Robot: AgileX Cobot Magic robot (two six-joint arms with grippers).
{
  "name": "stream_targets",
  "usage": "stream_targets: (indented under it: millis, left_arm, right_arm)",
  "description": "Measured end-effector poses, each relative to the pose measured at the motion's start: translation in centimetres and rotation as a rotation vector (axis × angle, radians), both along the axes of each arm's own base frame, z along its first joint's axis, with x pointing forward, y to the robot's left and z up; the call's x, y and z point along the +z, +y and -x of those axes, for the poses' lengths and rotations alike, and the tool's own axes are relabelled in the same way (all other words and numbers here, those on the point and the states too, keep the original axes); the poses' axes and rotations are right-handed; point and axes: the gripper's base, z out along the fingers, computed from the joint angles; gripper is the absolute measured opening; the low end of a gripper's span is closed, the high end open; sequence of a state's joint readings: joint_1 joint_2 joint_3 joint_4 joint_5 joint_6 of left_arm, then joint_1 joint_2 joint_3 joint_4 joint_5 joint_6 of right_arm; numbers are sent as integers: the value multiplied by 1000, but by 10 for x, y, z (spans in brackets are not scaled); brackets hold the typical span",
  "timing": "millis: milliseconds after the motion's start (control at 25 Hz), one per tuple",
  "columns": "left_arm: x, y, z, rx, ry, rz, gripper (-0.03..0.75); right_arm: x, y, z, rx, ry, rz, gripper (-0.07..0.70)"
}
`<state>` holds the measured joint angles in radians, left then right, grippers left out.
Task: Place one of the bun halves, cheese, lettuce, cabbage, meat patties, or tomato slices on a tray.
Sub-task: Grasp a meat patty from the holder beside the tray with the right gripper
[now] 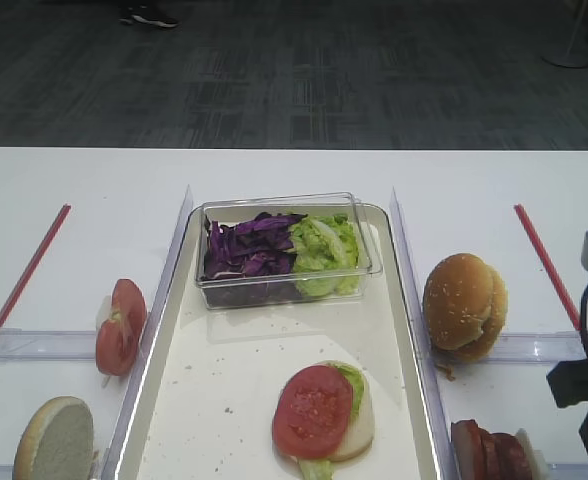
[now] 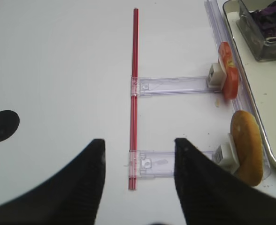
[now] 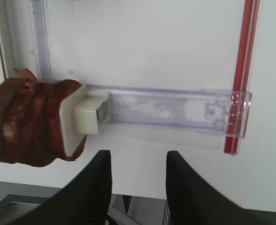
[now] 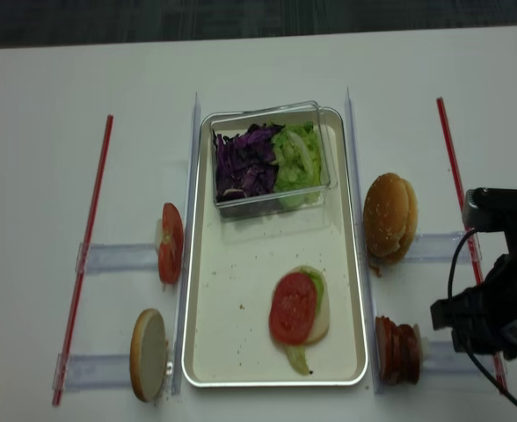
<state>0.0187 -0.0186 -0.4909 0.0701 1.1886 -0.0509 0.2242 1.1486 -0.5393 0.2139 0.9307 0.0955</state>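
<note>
Beside the half-cropped meat patties (image 3: 27,124), right claw (image 3: 137,180) hangs apart, empty.

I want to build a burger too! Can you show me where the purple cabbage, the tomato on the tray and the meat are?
purple cabbage (image 1: 249,250), exterior high view, middle of the shreds.
tomato slice (image 1: 313,410), exterior high view, center of its seedy face.
meat patties (image 3: 27,123), right wrist view, middle of the stack's edges.

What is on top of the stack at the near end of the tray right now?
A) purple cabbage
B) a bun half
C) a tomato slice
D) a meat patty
C: a red, seedy tomato slice lies on lettuce and a bun half on the tray.
</note>
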Motion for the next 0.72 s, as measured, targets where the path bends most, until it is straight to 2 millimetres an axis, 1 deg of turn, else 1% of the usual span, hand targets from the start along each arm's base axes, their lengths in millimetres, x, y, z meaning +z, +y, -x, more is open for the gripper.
stream_targets:
  millis: [160,280,560,720]
  left_arm:
    - [0,0,0,0,0,0,313]
    - [0,0,0,0,0,0,313]
    - [0,0,0,0,0,0,313]
    - [0,0,0,0,0,0,313]
  right_arm:
    - [4,10,-7,24,-6,9,319]
    - [3,18,-9,40,-1,34,319]
    - [-5,35,-6,61,29,62,319]
    - [-2,47,-5,74,13,66,319]
